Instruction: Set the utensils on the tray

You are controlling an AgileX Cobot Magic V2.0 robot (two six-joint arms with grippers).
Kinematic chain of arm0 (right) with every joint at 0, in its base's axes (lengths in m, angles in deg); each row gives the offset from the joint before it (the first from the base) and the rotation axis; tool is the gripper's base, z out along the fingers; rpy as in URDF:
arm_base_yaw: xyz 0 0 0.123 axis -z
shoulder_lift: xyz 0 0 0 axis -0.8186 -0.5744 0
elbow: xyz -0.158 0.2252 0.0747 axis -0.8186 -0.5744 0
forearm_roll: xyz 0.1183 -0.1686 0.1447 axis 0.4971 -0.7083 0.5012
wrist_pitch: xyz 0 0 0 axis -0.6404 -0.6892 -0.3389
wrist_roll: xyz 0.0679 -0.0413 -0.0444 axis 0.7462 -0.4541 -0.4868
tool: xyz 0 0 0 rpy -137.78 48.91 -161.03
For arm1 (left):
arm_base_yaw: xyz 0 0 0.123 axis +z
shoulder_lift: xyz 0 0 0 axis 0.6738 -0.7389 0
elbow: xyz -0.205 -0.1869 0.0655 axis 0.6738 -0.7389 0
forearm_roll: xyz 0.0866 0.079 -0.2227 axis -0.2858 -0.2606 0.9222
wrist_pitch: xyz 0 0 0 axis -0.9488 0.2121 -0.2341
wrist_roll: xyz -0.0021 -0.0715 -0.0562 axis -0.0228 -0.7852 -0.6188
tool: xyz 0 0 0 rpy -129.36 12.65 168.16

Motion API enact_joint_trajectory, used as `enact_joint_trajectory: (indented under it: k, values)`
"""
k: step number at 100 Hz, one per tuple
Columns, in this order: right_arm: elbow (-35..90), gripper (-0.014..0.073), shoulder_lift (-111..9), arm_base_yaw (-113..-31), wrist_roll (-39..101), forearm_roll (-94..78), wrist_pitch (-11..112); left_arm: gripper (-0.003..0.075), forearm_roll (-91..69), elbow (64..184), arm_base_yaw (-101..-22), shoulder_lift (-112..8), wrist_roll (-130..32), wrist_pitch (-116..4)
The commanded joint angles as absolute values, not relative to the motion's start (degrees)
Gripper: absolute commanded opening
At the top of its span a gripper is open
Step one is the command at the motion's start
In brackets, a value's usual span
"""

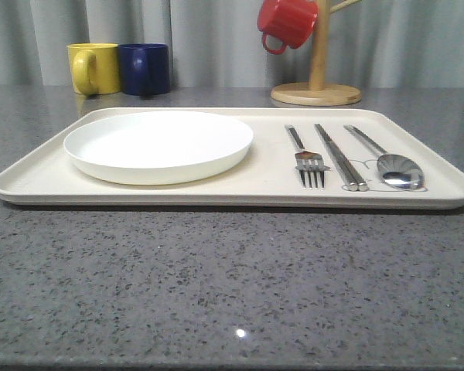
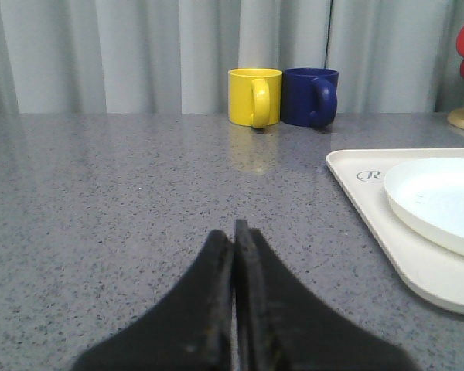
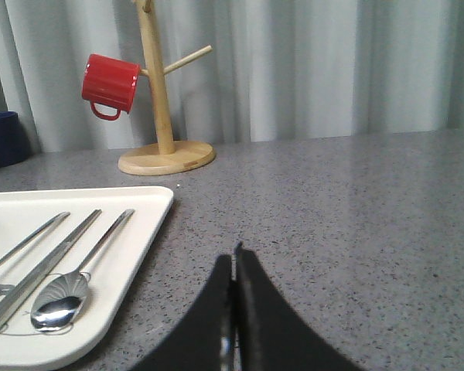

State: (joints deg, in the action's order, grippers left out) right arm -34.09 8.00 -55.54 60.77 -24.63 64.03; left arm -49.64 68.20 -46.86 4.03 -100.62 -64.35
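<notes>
Fork (image 1: pixel 309 158), chopsticks (image 1: pixel 340 157) and spoon (image 1: pixel 390 161) lie side by side on the right half of the cream tray (image 1: pixel 139 197), handles pointing away from the robot, fork nearest the white plate (image 1: pixel 158 145), spoon nearest the tray's right rim. By the look of it, the job is done: all three are inside the rim.

These are thin polished metal pieces, so I'd judge them light, stiff and slippery, lying flat with almost nothing for a fingertip to get under. If any needed shifting, the mid-handle is the place to pinch, across the narrow width; the spoon's bowl sits a little proud and gives some lift at that end. The chopsticks lie touching as a pair and could roll apart.

Room is tight between the pieces, narrow gaps only. The low raised rim runs just beside the spoon, a lip to clear. The plate fills the tray's left half.

Off the tray, the left claw (image 2: pixel 233 232) sits with its fingers pressed together, holding nothing, over bare grey bench (image 1: pixel 216 294) left of the tray. The right claw (image 3: pixel 233 259) is likewise closed and empty, over bench right of the tray. Yellow mug (image 1: pixel 93 68), blue mug (image 1: pixel 145 69) and the wooden mug tree (image 1: pixel 317 77) with its red mug (image 1: pixel 288 23) stand well back.
</notes>
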Motion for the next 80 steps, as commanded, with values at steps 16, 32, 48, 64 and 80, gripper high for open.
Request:
enact_joint_trajectory:
  k: [16,32,48,64,80]
  values:
    - [-33.0,-0.0069,9.3,-55.2,60.2,-24.6,69.0,-0.0018,-49.1,65.5,-46.7,7.7,-102.0,-69.9]
    - [-33.0,-0.0069,9.3,-55.2,60.2,-24.6,69.0,-0.0018,-48.3,64.6,-46.7,7.7,-102.0,-71.2]
    - [-33.0,-0.0069,9.3,-55.2,60.2,-24.6,69.0,-0.0018,-48.0,64.6,-46.7,7.7,-102.0,-71.5]
    - [-33.0,-0.0069,9.3,-55.2,60.2,-24.6,69.0,-0.0018,-48.0,64.6,-46.7,7.7,-102.0,-71.5]
    - [-33.0,-0.0069,9.3,-55.2,60.2,-24.6,69.0,-0.0018,-48.0,64.6,-46.7,7.7,-102.0,-71.5]
